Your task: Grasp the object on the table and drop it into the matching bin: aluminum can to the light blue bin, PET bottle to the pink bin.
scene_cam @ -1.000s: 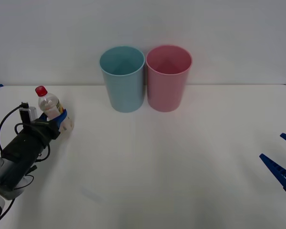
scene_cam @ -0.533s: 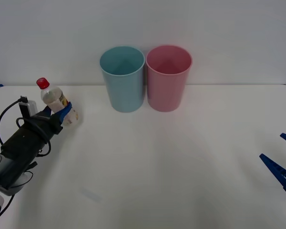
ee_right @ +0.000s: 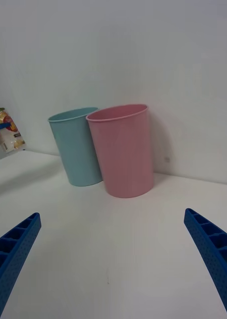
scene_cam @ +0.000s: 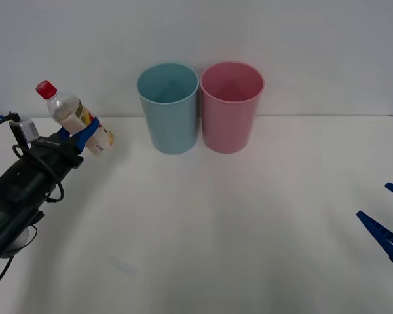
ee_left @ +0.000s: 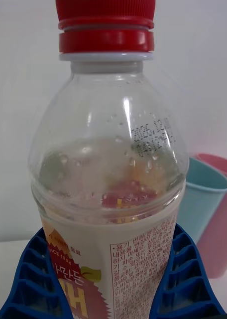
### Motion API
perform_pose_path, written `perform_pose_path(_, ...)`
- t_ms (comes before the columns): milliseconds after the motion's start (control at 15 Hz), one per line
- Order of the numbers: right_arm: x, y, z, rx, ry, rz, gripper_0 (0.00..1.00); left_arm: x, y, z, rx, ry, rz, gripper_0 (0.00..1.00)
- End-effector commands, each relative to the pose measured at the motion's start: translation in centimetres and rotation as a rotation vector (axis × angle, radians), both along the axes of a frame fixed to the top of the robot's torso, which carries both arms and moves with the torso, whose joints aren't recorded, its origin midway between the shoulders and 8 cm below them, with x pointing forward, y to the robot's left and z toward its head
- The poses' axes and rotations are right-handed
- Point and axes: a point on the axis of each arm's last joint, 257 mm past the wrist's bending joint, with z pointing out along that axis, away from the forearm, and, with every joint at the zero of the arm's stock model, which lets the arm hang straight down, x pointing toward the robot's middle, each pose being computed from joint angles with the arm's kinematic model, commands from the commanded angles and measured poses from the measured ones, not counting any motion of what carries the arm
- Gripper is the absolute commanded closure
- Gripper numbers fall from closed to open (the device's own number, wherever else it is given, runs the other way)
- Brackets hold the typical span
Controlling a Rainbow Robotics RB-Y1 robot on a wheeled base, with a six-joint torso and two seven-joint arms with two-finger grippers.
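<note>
**Above the worktop's left edge, a bottle held aloft**

Left claw (scene_cam: pixel 85 139) clamps the PET bottle (scene_cam: pixel 72 119) by its label, red cap tilted up-left, clear of the worktop (scene_cam: pixel 249 222). A stamped date reads "2025.12". Right claw (scene_cam: pixel 388 219) rests open, far right. Light blue bin (scene_cam: pixel 169 108) touches the pink bin (scene_cam: pixel 230 106).

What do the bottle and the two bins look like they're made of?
The PET bottle, held in the left gripper, looks like thin clear plastic: see-through wall, droplets inside, glossy red cap, printed label. The pink bin and light blue bin look like smooth, opaque moulded plastic with a soft sheen.
</note>
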Motion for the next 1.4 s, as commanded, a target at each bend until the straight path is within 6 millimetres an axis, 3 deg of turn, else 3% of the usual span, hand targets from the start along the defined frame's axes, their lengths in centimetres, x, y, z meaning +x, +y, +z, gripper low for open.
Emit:
perform_pose_path(67,0.0,0.0,0.0,0.0,0.0,0.0,0.0,-0.7,-1.5,3.2,-0.04,-0.031,-0.047,1.0)
perform_pose_path(533,0.0,0.0,0.0,0.0,0.0,0.0,0.0,-2.9,-5.3,10.3,-0.105,-0.121,-0.175,1.0)
perform_pose_path(867,0.0,0.0,0.0,0.0,0.0,0.0,0.0,-2.2,-8.6,15.2,-0.084,-0.198,-0.247,1.0)
perform_pose_path(1000,0.0,0.0,0.0,0.0,0.0,0.0,0.0,-1.0,-10.9,16.5,-0.068,-0.21,-0.277,1.0)
perform_pose_path(1400,0.0,0.0,0.0,0.0,0.0,0.0,0.0,5.9,-17.8,18.6,0.036,-0.186,-0.351,1.0)
